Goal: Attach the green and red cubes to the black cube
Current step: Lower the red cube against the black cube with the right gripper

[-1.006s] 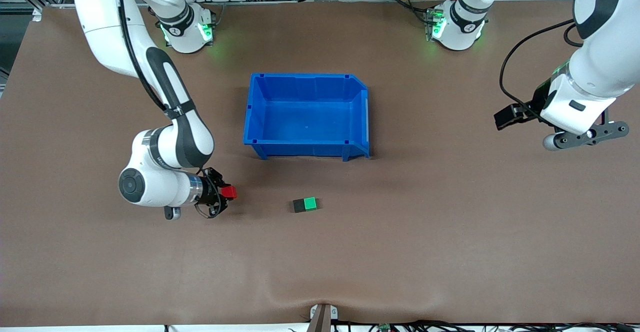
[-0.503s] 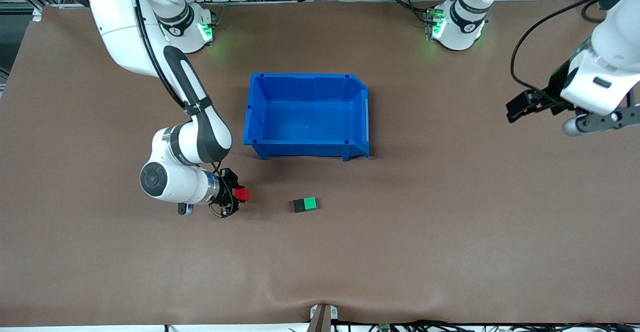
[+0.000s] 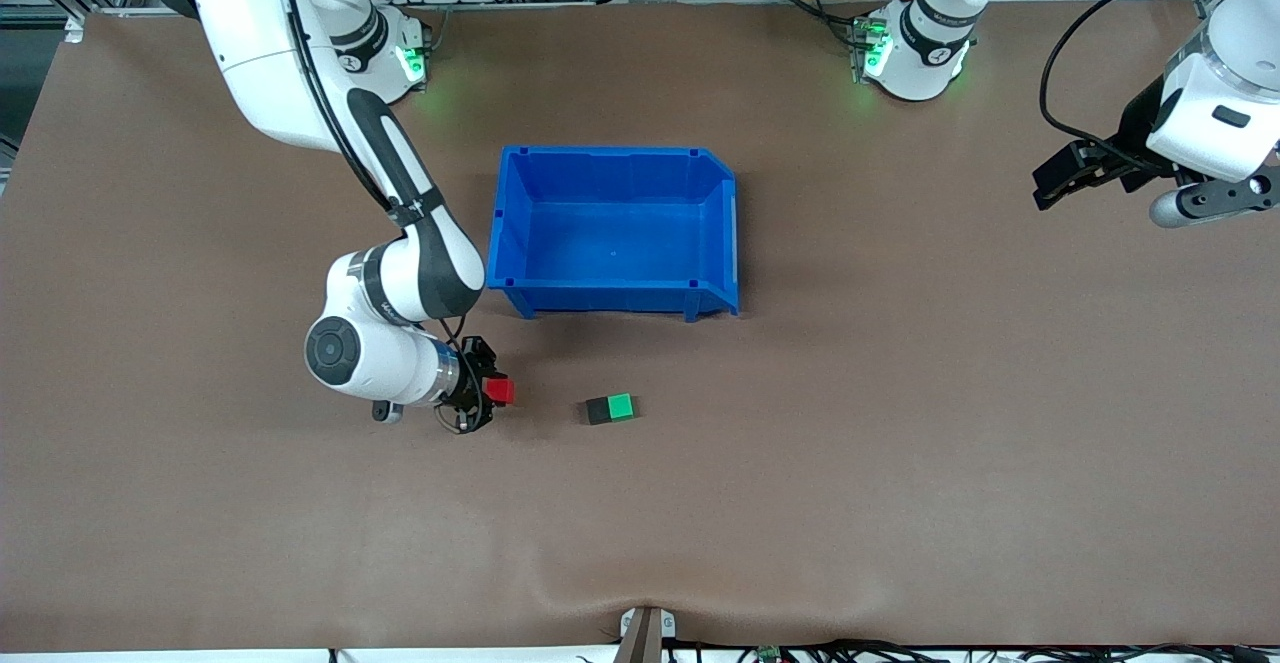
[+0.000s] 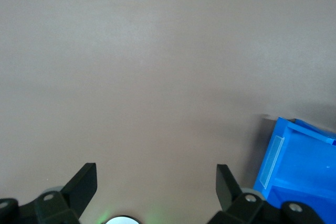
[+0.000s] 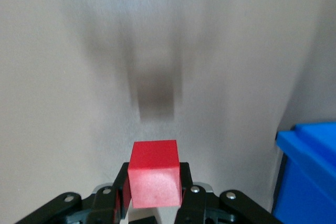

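The black cube [image 3: 598, 411] and the green cube [image 3: 621, 405] lie joined side by side on the brown table, nearer the front camera than the blue bin. My right gripper [image 3: 492, 390] is shut on the red cube [image 3: 499, 390] just above the table, beside the pair toward the right arm's end. In the right wrist view the red cube [image 5: 154, 172] sits clamped between the black fingers [image 5: 185, 182], its shadow on the table under it. My left gripper [image 4: 156, 179] is open and holds nothing, raised over bare table at the left arm's end.
A large blue bin [image 3: 615, 233] stands mid-table, farther from the front camera than the cubes; its corner [image 4: 299, 166] shows in the left wrist view and its edge [image 5: 310, 166] in the right wrist view. The table's front edge has a small clamp [image 3: 645, 633].
My right arm has carried the red cube sideways toward the black and green pair. My left arm has risen and drawn back toward its base, still open.
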Motion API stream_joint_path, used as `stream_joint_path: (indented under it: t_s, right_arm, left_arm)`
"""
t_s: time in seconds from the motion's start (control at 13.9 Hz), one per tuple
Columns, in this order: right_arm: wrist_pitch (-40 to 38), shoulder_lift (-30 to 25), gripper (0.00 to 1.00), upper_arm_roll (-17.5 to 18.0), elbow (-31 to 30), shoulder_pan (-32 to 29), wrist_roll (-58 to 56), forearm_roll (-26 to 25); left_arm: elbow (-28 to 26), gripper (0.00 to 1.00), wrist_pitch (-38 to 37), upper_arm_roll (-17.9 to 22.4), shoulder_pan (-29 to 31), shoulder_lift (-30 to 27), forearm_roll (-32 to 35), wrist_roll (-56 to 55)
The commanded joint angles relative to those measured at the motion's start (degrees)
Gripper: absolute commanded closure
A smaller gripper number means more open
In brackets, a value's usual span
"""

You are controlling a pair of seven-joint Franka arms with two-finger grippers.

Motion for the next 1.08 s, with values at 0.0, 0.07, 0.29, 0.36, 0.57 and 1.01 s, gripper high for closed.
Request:
stream_joint_path:
  t_s: [0.0, 0.07, 0.29, 0.36, 0.57, 1.01]
  right_arm:
    - [0.1, 2.6, 1.00, -0.5, 3.6, 1.3, 3.4, 0.8]
    - [0.2, 3.2, 1.00, -0.5, 4.7, 2.2, 5.1, 0.8]
    - [0.2, 6.0, 1.00, -0.5, 8.9, 3.3, 9.1, 0.8]
    - [0.2, 6.5, 1.00, -0.5, 9.5, 3.6, 9.6, 0.8]
    - [1.8, 8.0, 1.00, -0.5, 11.1, 4.9, 10.8, 0.8]
    - [2.5, 10.3, 1.00, -0.5, 14.1, 5.8, 10.9, 0.8]
  left_arm:
    - [-0.4, 0.00, 0.2, -0.6, 0.6, -1.1, -0.2, 1.3]
    - [-0.4, 0.00, 0.2, -0.6, 0.6, -1.1, -0.2, 1.4]
    - [-0.4, 0.00, 0.2, -0.5, 1.1, -0.7, -0.2, 1.4]
    - [-0.3, 0.00, 0.2, -0.5, 1.1, -0.4, -0.2, 1.4]
    - [-0.2, 0.00, 0.2, -0.5, 0.9, -0.3, -0.2, 1.4]
    - [-0.1, 0.00, 0.2, -0.5, 0.6, -0.3, -0.2, 1.4]
